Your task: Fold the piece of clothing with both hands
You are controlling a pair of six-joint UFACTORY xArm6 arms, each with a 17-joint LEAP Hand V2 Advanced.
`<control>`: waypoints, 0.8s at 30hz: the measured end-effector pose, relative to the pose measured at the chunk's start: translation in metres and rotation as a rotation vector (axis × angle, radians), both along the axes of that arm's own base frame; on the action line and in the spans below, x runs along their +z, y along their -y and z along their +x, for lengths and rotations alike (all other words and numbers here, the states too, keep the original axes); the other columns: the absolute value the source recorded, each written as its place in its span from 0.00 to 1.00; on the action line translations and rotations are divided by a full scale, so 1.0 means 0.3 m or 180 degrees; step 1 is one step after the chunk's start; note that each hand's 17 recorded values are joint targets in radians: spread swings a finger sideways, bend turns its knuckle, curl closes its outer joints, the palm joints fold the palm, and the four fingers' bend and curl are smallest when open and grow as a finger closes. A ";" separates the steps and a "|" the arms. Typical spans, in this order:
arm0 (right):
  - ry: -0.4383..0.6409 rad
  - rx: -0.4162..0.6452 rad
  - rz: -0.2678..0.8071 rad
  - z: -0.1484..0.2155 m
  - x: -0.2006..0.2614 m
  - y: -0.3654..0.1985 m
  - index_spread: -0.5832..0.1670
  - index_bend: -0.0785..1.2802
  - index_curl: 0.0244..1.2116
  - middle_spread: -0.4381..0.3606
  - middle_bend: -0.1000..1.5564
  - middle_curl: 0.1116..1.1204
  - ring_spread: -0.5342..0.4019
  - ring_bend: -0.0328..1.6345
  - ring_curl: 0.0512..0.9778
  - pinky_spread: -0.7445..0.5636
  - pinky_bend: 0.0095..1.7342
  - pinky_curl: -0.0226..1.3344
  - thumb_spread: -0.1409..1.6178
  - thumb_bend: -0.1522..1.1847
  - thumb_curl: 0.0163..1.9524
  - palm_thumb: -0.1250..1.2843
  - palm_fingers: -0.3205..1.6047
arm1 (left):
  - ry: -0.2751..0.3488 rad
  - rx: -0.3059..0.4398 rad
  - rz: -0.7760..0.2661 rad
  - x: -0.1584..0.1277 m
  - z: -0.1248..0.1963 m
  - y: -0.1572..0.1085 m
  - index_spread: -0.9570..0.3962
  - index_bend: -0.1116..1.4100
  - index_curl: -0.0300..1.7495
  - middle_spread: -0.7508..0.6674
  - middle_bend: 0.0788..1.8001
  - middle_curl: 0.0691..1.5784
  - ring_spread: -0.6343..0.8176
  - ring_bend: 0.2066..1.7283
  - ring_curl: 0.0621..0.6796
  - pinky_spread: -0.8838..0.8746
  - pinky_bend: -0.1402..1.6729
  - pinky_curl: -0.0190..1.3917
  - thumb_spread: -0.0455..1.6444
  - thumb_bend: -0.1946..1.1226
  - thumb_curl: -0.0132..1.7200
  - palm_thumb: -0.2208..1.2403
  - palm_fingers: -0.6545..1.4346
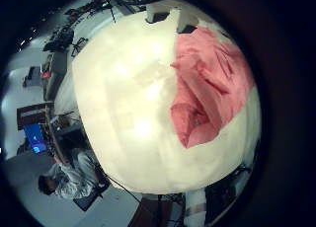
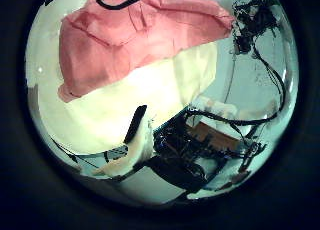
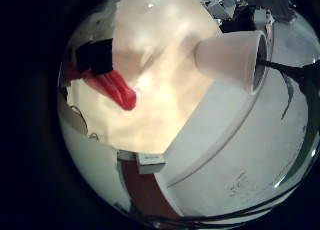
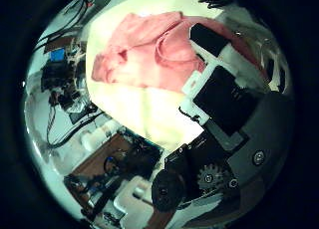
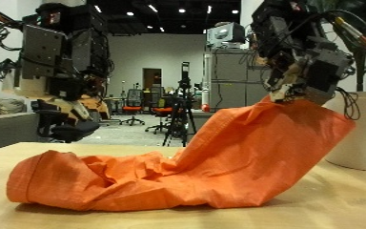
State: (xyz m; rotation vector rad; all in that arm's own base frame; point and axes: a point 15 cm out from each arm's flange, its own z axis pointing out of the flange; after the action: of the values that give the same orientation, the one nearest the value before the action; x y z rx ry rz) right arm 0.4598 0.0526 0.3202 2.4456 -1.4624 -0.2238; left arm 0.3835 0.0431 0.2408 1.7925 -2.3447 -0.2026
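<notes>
The orange garment (image 5: 183, 162) lies loosely crumpled on the worktop (image 5: 348, 205), 1 end lifted toward 1 o'clock by the right hand (image 5: 297, 81), whose fingers pinch the cloth. The left hand (image 5: 59, 72) hangs relaxed and empty above the other end. No fold looks made yet; I judge the task barely begun.

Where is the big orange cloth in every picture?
Outside view: the crumpled orange cloth garment lies on the pale table, one end lifted at the right hand.
Left little finger view: on the table.
Left thumb view: on the table.
Right little finger view: a small bit beside a finger.
Right thumb view: beside the fingers.
Shared landmark: the table.
</notes>
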 end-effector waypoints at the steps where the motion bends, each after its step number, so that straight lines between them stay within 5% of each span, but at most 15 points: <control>1: 0.0049 0.0065 0.0013 0.004 0.023 -0.040 0.43 0.85 0.70 0.36 0.82 0.73 0.34 0.82 0.73 0.37 0.72 0.62 0.67 0.14 0.44 0.90 0.75 | -0.0009 -0.0007 0.0002 -0.003 -0.006 -0.008 0.79 0.17 0.16 0.77 0.06 0.12 0.80 0.13 0.27 0.79 0.21 0.24 0.70 0.13 0.20 0.41 0.29; 24: 0.0946 0.0463 0.0313 0.061 0.076 -0.627 0.46 0.88 0.65 0.39 0.84 0.67 0.36 0.85 0.67 0.36 0.69 0.61 0.62 0.11 0.51 0.87 0.79 | 0.0090 0.0207 -0.0064 0.013 -0.175 -0.189 0.79 0.17 0.16 0.76 0.06 0.12 0.80 0.13 0.27 0.79 0.21 0.24 0.70 0.13 0.20 0.41 0.29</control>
State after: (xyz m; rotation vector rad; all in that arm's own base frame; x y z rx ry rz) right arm 0.4781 0.2409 0.3431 2.7452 -1.4035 0.1060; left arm 0.3311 0.0999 0.2447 1.8711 -2.2946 -0.1451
